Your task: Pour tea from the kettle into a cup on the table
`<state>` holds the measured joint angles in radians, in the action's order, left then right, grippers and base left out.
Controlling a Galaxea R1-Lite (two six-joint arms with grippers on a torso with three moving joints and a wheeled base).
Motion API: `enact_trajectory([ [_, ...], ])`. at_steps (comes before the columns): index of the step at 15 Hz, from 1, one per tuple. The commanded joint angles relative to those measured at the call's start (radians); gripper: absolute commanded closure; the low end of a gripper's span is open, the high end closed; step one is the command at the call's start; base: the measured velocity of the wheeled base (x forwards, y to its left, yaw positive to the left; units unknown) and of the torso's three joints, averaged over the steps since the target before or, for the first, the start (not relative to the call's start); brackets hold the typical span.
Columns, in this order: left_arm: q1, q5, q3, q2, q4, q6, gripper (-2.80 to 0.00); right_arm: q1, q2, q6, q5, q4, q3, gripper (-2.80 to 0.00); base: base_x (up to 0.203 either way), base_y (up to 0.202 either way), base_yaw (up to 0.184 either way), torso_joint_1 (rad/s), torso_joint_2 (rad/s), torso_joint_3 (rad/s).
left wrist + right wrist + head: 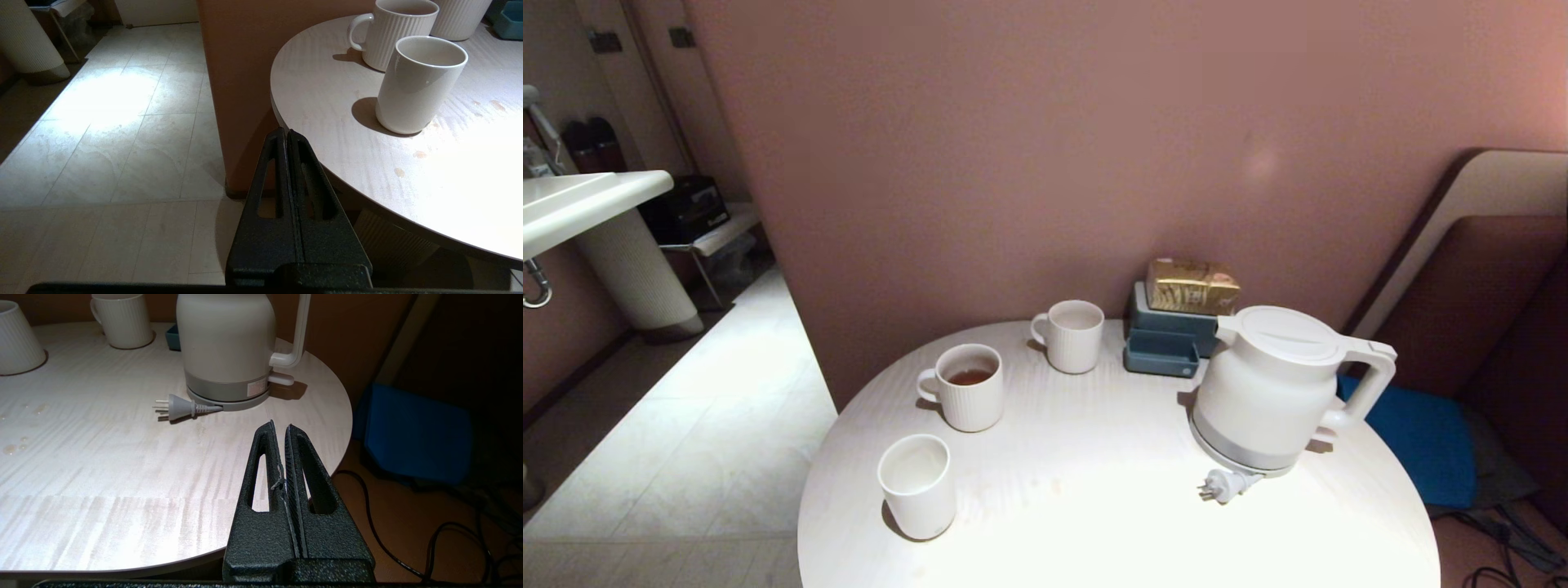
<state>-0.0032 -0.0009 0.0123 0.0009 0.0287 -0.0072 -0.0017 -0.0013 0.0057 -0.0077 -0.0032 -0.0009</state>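
The table [1094,506] is a round white top with faint wood-grain lines, set against a pink wall. The kettle [1270,392] stands upright on its grey base at the table's right side, long axis vertical, lid closed. In the head view its short spout points left and slightly toward the wall, and its angular handle projects to the right, out over the table edge. A grey plug [1223,485] on a short cord lies on the tabletop just in front of the base, prongs pointing left.

The cup [917,485] stands upright near the left front edge, mouth up; no liquid can be made out in it. Behind it stands a ribbed mug [966,398] with its handle to the left, holding a small amount of reddish-brown tea [970,377]. A second ribbed mug [1072,336] stands farther back near the wall, handle also left. A blue-grey holder [1164,343] carrying a gold packet [1191,286] sits against the wall just behind the kettle.

Neither arm appears in the head view. The left gripper [287,134] hangs off the table's left front edge, above the floor, fingers pressed together and holding nothing; the cup is near it. The right gripper [280,426] sits at the table's right front edge, fingers closed on nothing, pointing toward the kettle base.
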Motion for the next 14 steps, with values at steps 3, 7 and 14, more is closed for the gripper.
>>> enact_trajectory([
  [3,0.0,0.0,0.0,0.001,-0.001,0.0,0.0,0.0,0.001,0.0,0.0,0.0,-0.001,0.0,0.0,0.0,0.0,0.0,0.0,0.0],
  [7,0.0,-0.001,0.0,-0.001,0.0,0.0,0.0,0.0,0.001,0.0,0.0,0.0,0.0,0.0,0.0,0.0,0.0,0.0,0.0,0.0],
  [14,0.0,-0.001,0.0,0.001,-0.001,0.0,0.0,0.0,0.001,-0.001,0.0,-0.001,0.001,0.0,0.0,0.0,0.0,0.113,-0.22,-0.106],
])
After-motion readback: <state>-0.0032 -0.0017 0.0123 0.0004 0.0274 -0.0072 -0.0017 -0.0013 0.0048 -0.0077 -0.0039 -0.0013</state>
